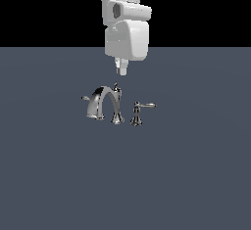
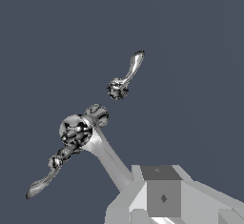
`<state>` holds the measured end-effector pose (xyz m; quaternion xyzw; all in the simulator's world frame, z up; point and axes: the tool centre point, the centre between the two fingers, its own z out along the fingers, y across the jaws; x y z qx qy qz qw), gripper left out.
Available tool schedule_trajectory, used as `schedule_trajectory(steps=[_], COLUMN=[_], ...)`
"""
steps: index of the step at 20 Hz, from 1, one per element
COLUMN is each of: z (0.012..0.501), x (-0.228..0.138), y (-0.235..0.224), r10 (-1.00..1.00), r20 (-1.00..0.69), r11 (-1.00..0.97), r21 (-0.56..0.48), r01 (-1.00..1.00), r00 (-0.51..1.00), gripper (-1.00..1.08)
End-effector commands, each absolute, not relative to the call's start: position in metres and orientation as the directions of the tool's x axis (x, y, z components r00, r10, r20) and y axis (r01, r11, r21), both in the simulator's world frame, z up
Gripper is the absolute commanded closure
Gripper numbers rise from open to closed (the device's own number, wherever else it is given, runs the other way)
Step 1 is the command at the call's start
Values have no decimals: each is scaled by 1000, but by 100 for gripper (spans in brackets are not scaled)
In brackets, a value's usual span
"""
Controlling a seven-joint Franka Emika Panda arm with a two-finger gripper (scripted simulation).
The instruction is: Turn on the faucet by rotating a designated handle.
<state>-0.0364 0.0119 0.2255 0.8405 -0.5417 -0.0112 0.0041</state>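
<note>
The chrome faucet [image 1: 102, 102] stands on the flat grey floor, its wide arched spout dropping toward the exterior view's left and its pointed finial [image 1: 115, 84] rising behind. The handle [image 1: 145, 105], a slim lever on its own flared post, is on the exterior view's right and points right. In the wrist view the handle [image 2: 129, 73] lies apart from the faucet [image 2: 76, 130]. My gripper [image 1: 121, 71] hangs just above the finial, shut and holding nothing, touching neither faucet nor handle. In the wrist view its fingers [image 2: 162, 195] hide the far end of the spout.
A short stubby lever [image 1: 86, 98] sticks out on the exterior view's left side of the faucet; in the wrist view it shows as the lever [image 2: 45, 182] beyond the ball. The grey floor [image 1: 196, 175] runs flat all around.
</note>
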Motion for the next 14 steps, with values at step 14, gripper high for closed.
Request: schedule_trajectory(steps=[14], z=[131], x=[32], y=[-59], r10=[-1000], r20=[1], r11=[24], r21=[7], r01=[-1000], r00=[-24], gripper=[108])
